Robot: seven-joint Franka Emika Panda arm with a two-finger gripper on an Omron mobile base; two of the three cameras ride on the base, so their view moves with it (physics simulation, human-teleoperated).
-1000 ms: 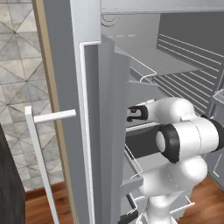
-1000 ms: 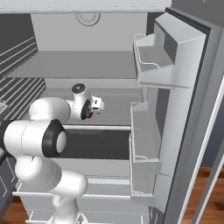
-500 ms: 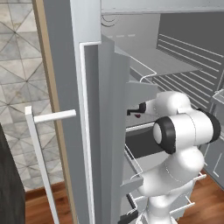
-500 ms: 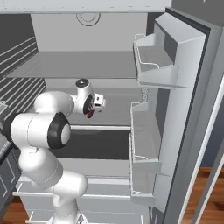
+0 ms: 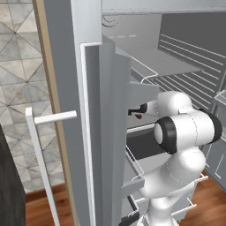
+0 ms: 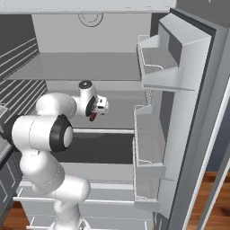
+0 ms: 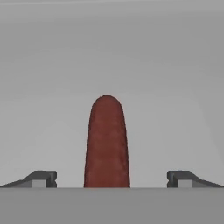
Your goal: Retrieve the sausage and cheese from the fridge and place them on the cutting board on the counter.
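Inside the open pale-grey double-door fridge point(image 6: 188, 90), we find the reddish-brown rounded sausage point(image 7: 107, 142) lying on a grey shelf between the two-finger gripper's point(image 7: 107, 178) spread jaws. We judge it light, firm, slightly slick; grip mid-length across its sides.

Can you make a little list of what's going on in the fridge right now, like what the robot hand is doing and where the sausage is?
place: inside the open fridge, arm reaching over a grey shelf
gripper: open, jaws spread wide
sausage: reddish-brown, lying on the shelf, between the two fingertips
held: nothing gripped yet
cheese: cannot tell where it is
door bins: look bare
likely next: close on the sausage
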